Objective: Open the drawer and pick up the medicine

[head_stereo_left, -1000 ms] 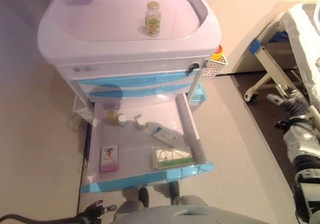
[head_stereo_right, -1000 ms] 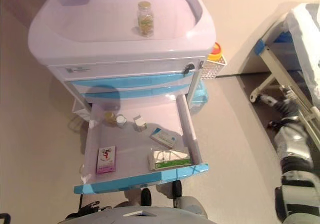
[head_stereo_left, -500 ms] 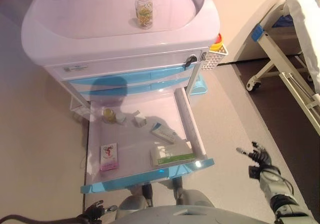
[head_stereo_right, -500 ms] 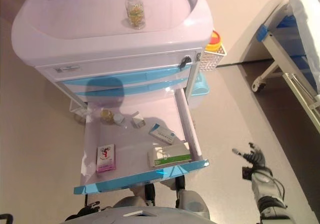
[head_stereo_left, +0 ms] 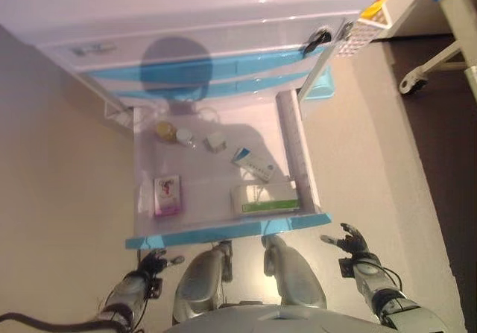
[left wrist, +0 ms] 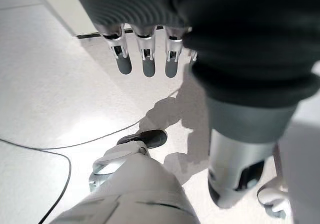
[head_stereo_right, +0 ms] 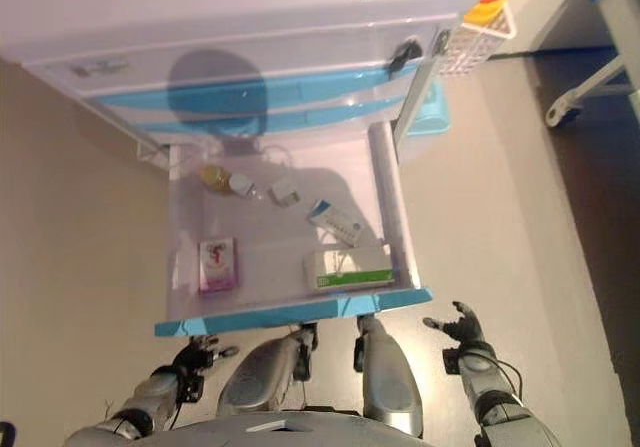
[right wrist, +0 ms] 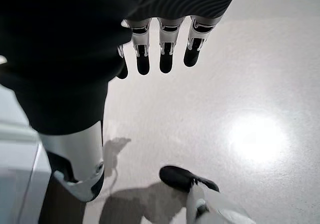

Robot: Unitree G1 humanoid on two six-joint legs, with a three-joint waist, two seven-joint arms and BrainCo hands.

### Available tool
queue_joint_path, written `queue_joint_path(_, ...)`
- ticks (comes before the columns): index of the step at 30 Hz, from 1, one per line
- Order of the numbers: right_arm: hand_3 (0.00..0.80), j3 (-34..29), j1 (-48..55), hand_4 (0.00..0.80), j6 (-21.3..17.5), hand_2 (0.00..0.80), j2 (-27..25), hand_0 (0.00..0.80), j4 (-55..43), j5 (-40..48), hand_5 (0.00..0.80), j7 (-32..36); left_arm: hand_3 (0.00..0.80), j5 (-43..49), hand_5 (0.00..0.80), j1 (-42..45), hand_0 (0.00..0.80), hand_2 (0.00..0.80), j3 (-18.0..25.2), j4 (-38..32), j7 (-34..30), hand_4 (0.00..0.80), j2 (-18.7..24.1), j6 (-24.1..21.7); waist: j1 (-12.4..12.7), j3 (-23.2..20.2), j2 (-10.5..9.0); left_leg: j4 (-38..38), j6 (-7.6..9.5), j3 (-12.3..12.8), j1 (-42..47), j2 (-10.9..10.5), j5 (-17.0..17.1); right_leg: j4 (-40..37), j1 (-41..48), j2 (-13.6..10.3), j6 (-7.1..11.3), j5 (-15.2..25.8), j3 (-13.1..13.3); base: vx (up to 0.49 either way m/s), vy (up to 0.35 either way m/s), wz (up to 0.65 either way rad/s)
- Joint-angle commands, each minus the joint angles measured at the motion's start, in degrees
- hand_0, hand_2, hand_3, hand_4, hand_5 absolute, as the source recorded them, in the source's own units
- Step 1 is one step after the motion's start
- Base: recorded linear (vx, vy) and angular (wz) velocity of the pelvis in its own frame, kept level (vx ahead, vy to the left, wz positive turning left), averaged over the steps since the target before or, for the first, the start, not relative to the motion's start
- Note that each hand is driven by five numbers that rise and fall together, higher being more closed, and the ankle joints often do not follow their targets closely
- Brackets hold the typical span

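The white cart's blue-fronted bottom drawer (head_stereo_left: 223, 232) stands pulled out. On its floor: a pink-and-white packet (head_stereo_left: 167, 195), a green-and-white box (head_stereo_left: 264, 199), a blue-and-white box (head_stereo_left: 253, 165), a small yellow-capped bottle (head_stereo_left: 165, 131), and a small white cube (head_stereo_left: 215, 141).

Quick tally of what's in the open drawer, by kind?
Boxes: 3, pink, blue-and-white, green-and-white
Bottles: 2, amber, small clear one
Small white item, kind unclear: 1
Total: 6
Both hands, left and right, are open and empty, outside the drawer.
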Motion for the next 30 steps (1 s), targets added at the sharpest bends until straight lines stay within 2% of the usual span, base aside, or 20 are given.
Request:
queue_joint_path(1,0.000,2.80,0.56,0.000,-1.25,0.000,-1.70,0.000,-0.99,0.58,0.000,-1.33,0.000,2.00,0.000,1.39,0.000,0.000,-2.50,-2.32,2.09,0.000,0.06,-1.55,-0.05,-0.52,1.68,7.62,1.09,-4.23,-7.35,-2.39,-2.24,15.77,-4.22,0.65,-1.16,-8.89,-2.69,-0.062,0.025,0.13)
queue_joint_path(11,0.000,5.72,-1.50,0.000,-0.91,0.000,-2.74,0.000,-1.29,-1.75,0.000,-1.51,0.000,8.87,0.000,-2.11,0.000,0.000,-7.34,-6.94,3.73,0.000,1.20,-1.58,-1.00,2.02,2.84,13.76,1.45,-3.95,-14.07,-2.32,-3.02,24.61,-12.30,1.02,-2.22,-11.32,-2.42,-0.046,0.035,0.05)
queue_joint_path(21,0.000,7.34,-3.77,0.000,-0.22,0.000,-5.18,0.000,-1.28,-2.62,0.000,-0.25,0.000,23.01,0.000,-6.47,0.000,0.000,-17.20,-14.86,9.02,0.000,5.26,2.97,-3.05,3.45,3.87,16.46,1.60,-2.42,-16.66,-1.97,-3.61,26.91,-15.64,2.02,-2.26,-11.38,-0.63,-0.012,0.049,-0.04)
queue_joint_path(25,0.000,7.85,-4.20,0.000,-0.46,0.000,-5.59,0.000,-1.95,-2.12,0.000,0.01,0.000,24.58,0.000,-8.73,0.000,0.000,-18.79,-18.39,10.56,0.000,7.25,5.18,-3.89,3.67,4.03,17.85,1.57,-1.60,-17.63,-1.91,-4.20,27.36,-16.58,2.11,-2.22,-11.29,0.09,0.004,0.045,-0.11)
queue_joint_path(30,0.000,7.92,-4.09,0.000,-0.63,0.000,-6.05,0.000,-3.09,-2.00,0.000,0.34,0.000,24.95,0.000,-12.16,0.000,0.000,-18.43,-21.62,10.86,0.000,9.95,7.62,-5.12,3.78,4.05,19.62,1.76,-0.25,-18.75,-1.63,-5.17,27.92,-18.07,2.46,-2.11,-10.91,1.30,0.011,0.051,-0.14)
